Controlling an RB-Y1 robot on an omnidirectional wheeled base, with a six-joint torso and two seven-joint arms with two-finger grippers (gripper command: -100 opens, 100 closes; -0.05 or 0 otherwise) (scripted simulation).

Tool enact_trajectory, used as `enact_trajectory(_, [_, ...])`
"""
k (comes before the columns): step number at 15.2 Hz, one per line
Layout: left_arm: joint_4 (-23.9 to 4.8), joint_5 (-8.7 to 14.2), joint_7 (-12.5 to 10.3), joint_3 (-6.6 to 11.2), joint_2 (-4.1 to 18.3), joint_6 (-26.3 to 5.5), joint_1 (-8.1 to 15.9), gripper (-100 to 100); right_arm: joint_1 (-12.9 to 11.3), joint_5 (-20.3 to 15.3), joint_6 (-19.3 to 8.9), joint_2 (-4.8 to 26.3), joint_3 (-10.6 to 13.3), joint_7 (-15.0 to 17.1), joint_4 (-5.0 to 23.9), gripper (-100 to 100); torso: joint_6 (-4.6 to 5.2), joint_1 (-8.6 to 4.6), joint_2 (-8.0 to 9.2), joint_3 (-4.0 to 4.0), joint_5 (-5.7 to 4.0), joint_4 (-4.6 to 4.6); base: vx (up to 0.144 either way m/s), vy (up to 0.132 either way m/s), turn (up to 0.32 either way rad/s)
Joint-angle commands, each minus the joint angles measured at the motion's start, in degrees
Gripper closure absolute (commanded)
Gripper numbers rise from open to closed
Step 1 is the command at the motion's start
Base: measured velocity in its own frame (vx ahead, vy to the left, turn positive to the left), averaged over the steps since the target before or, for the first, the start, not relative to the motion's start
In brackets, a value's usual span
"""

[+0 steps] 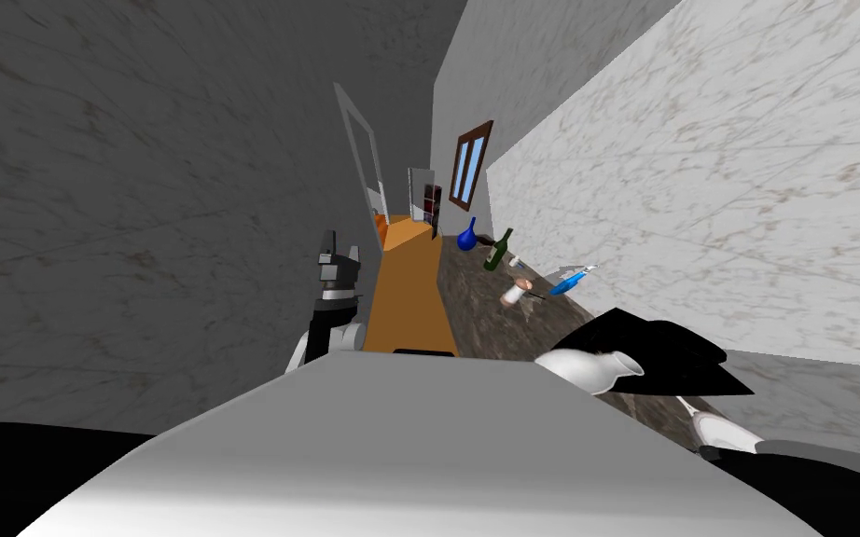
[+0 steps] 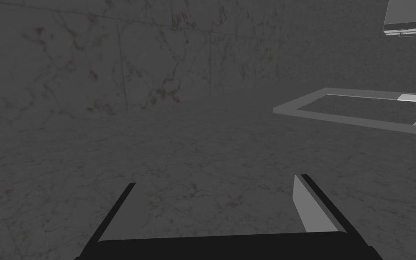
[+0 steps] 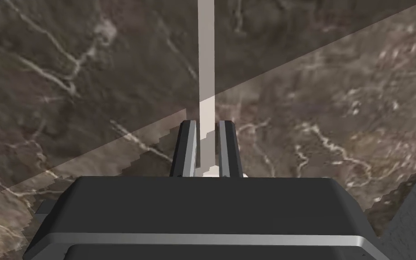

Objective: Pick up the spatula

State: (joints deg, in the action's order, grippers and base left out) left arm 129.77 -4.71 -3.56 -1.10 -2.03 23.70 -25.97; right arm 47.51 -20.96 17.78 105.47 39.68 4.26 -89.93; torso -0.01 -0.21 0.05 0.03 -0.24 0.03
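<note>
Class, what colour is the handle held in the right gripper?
Spatula handle: pale off-white, best in the right wrist view.

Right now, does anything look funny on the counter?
Nothing looks spilled or broken. The right end effector is shut on the thin pale spatula handle over the dark brown marbled counter.

spatula (image 3: pixel 206 54): pale beige, plain; duller where shadow crosses it;
table (image 3: pixel 338 113): dark brown marble; cream veins;
right pincer (image 3: pixel 207 124): grey fingers edged black; black box with a light grey band;
left pincer (image 2: pixel 216 180): fingers black and light grey; black box;
wall (image 1: pixel 699 186): white marble; faint brown veins;
vase (image 1: pixel 466 238): deep blue;
bottle (image 1: pixel 497 250): dark green;
window frame (image 1: pixel 471 163): brown; panes pale blue
</note>
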Motion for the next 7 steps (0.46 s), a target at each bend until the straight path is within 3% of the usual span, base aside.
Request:
enact_trajectory(1, [0.0, 0.0, 0.0, 0.0, 0.0, 0.0, 0.0, 0, -0.1, 0.8, 0.7, 2.1, -0.5, 0.4, -0.7, 100, 0.0, 0.0, 0.0, 0.0, 0.0, 0.0, -0.014, 0.009, -0.099])
enact_trajectory(6, [0.0, 0.0, 0.0, 0.0, 0.0, 0.0, 0.0, 0, -0.5, 2.0, 1.7, 6.7, -1.2, 1.5, -2.6, 100, 0.01, 0.1, 0.12, 0.07, 0.06, 0.03, -0.03, 0.015, -0.092])
enact_trajectory(7, [0.0, 0.0, 0.0, 0.0, 0.0, 0.0, 0.0, 0, -0.5, 1.0, 1.5, 5.5, -1.1, 1.9, -2.1, 100, 0.02, 0.11, 0.12, 0.07, 0.05, 0.03, -0.013, 0.007, -0.021])
